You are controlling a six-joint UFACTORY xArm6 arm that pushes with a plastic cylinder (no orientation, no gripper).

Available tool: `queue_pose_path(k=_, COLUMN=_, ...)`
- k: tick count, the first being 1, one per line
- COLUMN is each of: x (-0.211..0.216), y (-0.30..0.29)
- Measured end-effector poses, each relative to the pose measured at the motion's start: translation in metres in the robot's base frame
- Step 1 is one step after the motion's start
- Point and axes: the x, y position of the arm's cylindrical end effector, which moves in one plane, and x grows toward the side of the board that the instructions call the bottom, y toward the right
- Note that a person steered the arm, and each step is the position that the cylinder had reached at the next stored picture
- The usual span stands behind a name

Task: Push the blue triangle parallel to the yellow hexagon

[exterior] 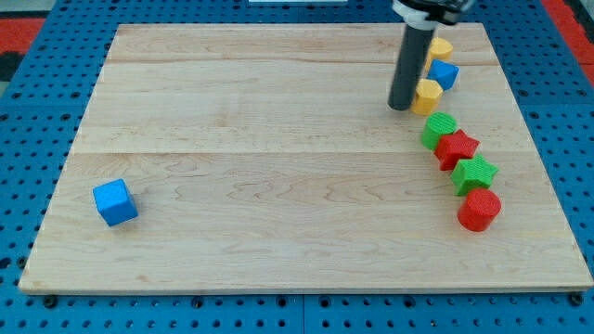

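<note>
My tip point(401, 106) rests on the board at the view's upper right, touching or just left of a yellow block point(429, 96), which looks like the hexagon. A small blue block point(445, 74), the triangle as far as I can tell, sits just up and right of that yellow block. Another yellow block point(440, 47) lies above it, partly hidden behind the rod. A blue cube point(115, 201) sits alone at the view's lower left.
Below the yellow block a line of blocks runs down the right side: a green block point(438, 129), a red star point(457, 148), a green star point(475, 173) and a red cylinder point(479, 210). The wooden board point(278, 139) lies on a blue pegboard.
</note>
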Motion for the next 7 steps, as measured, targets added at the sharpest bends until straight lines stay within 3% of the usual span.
queue_pose_path(k=2, x=-0.150, y=0.026)
queue_pose_path(k=3, x=-0.151, y=0.101)
queue_pose_path(k=4, x=-0.134, y=0.217)
queue_pose_path(k=5, x=-0.084, y=0.214)
queue_pose_path(k=7, x=-0.052, y=0.098)
